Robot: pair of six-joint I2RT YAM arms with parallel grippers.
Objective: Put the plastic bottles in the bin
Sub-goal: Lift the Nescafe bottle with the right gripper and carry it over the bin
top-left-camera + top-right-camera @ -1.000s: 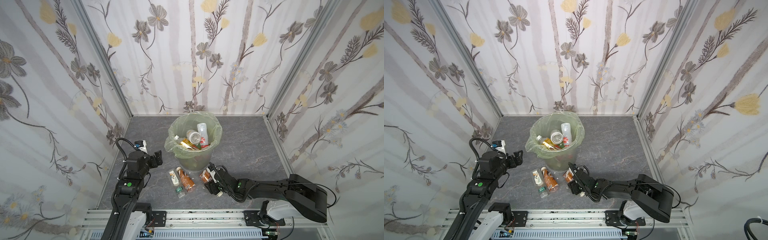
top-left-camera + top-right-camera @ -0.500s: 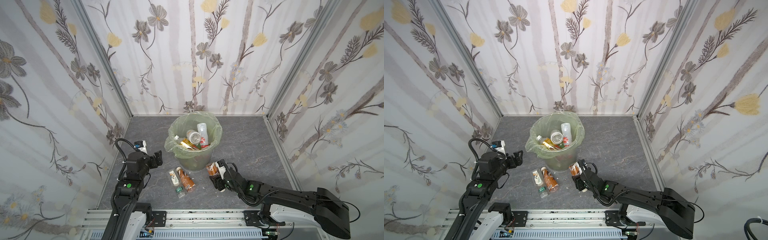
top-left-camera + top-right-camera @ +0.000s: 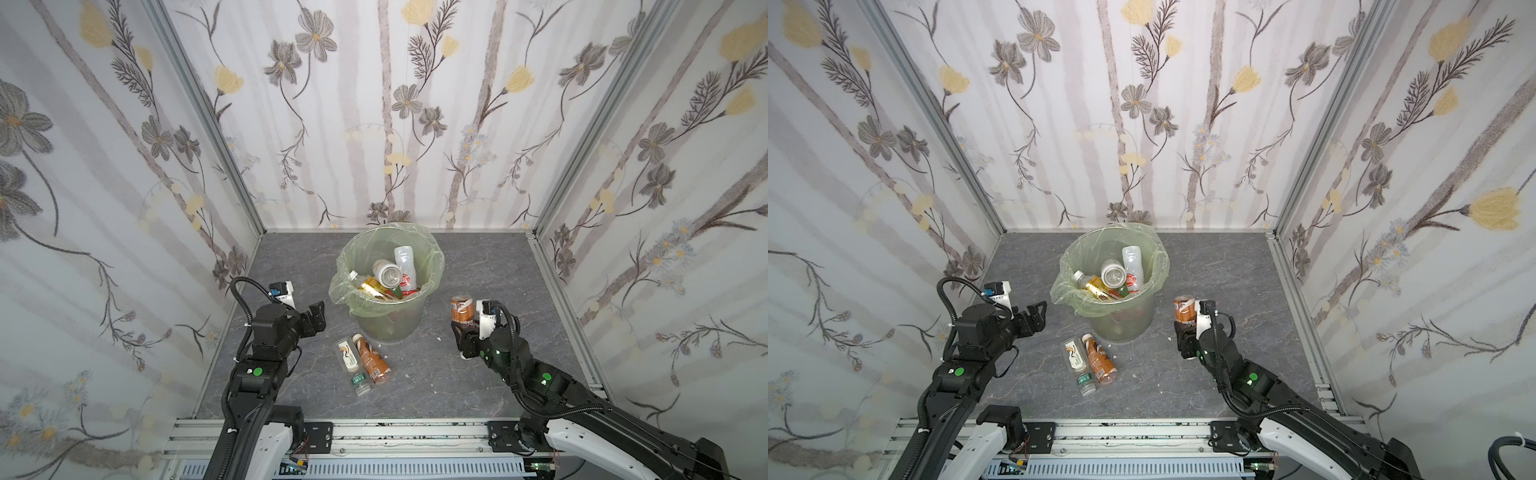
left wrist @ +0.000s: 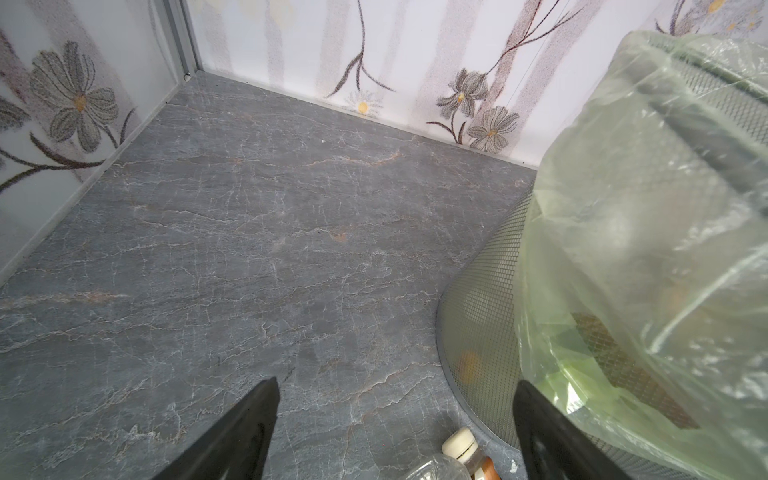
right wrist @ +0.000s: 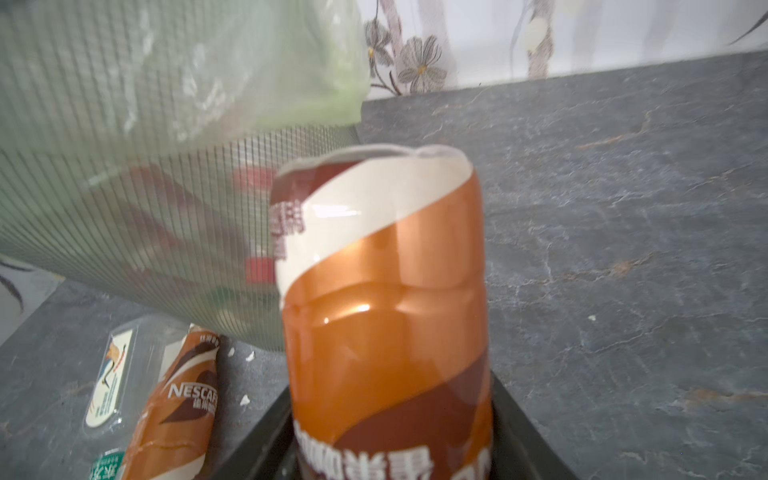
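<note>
The bin (image 3: 433, 254) (image 3: 1159, 266), pale green with a bag over its rim, stands mid-floor and holds several plastic bottles, among them a white one (image 3: 405, 266). To its right, my right gripper (image 3: 464, 329) (image 3: 1185, 330) (image 5: 390, 436) is shut on a brown coffee-label bottle (image 3: 462, 308) (image 3: 1184, 309) (image 5: 382, 291), held upright above the floor. In front of the bin lie a second brown bottle (image 3: 372, 359) (image 3: 1099, 360) (image 5: 178, 395) and a clear white-label bottle (image 3: 348, 357) (image 3: 1074, 355) (image 5: 110, 374). Left of the bin, my left gripper (image 3: 316, 316) (image 3: 1034, 318) (image 4: 395, 415) is open and empty.
Flowered walls close in the grey stone floor (image 3: 498, 270) on three sides. An aluminium rail (image 3: 395, 432) runs along the front edge. Small white scraps (image 3: 437, 338) lie on the floor near the bin's base.
My right gripper has closed on the brown bottle, lifted it from the floor in front of the bin and carried it up and to the right. The left arm has not moved.
</note>
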